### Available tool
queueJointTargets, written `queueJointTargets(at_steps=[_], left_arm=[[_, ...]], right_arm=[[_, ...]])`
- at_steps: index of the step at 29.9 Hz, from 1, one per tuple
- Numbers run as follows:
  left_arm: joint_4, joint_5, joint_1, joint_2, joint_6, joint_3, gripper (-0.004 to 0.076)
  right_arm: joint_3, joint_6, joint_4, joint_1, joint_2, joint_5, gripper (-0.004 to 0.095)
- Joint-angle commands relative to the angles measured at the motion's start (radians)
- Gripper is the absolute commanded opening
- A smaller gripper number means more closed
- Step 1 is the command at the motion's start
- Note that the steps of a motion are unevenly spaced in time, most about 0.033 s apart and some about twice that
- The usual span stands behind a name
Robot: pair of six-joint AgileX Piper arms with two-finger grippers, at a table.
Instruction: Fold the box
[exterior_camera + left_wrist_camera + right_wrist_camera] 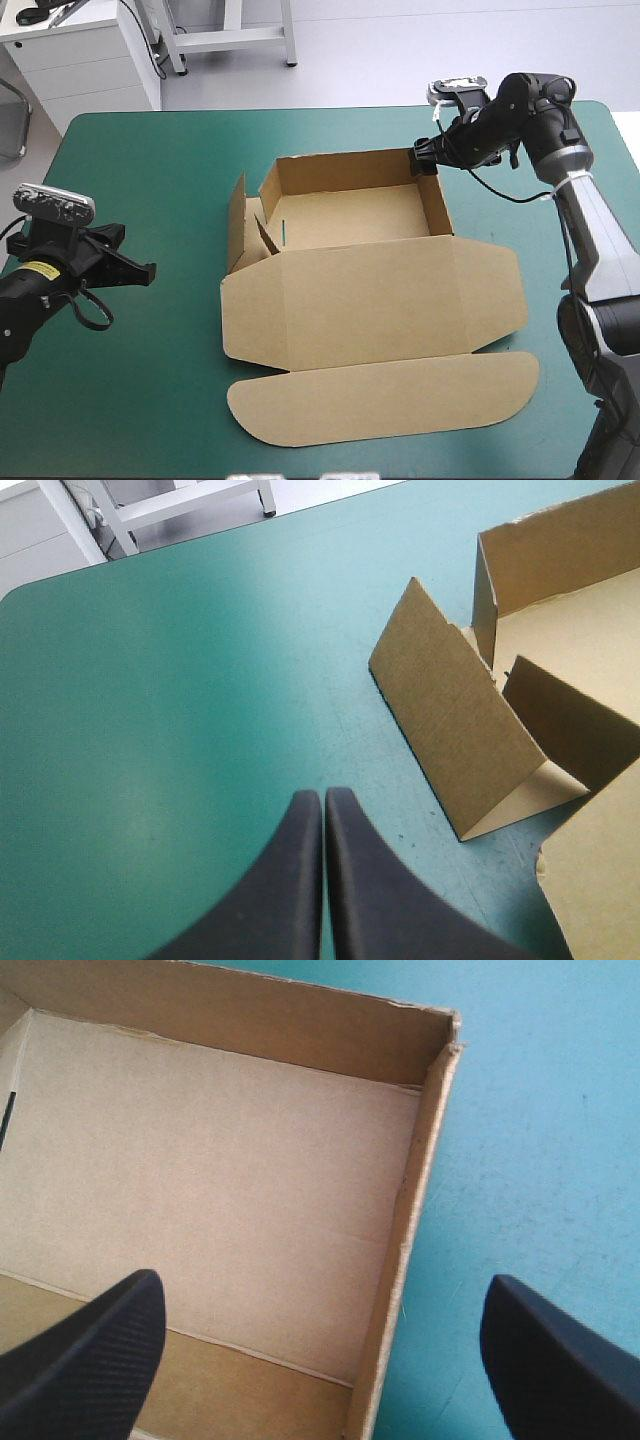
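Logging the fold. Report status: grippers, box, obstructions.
Left gripper shut, clear of the box. Right gripper open, astride its right wall. Far and right walls up, left flap untucked, lid flat. No obstruction seen.

Teal-green table on pale grey floor; white cabinet at 11 o'clock, white frame legs at 12 o'clock, both beyond it

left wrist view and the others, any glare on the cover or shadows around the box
Left wrist view: a pale sheen lies across the teal-green table cover; the brown cardboard box throws only a thin dark line along its leaning side flap. Right wrist view: the box's upright wall is darker inside than the floor. High view: light is even, shadows soft, no glare spots.
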Motion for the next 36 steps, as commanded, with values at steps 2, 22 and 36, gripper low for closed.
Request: queueJointTargets(at_steps=[2,22,36], left_arm=[[-0.017,-0.070,0.000,-0.012,-0.002,-0.024,-0.0008],[-0.021,-0.074,0.000,0.000,0.008,-0.024,-0.0008],[-0.028,-0.074,0.000,0.000,0.008,-0.024,-0.0008]], right_arm=[[-0.018,0.001,0.002,-0.002,-0.055,0.014,0.0793],[0.007,0.047,-0.042,-0.002,0.153,-0.019,0.0613],[-0.043,-0.018,0.018,-0.002,0.153,0.005,-0.0020]])
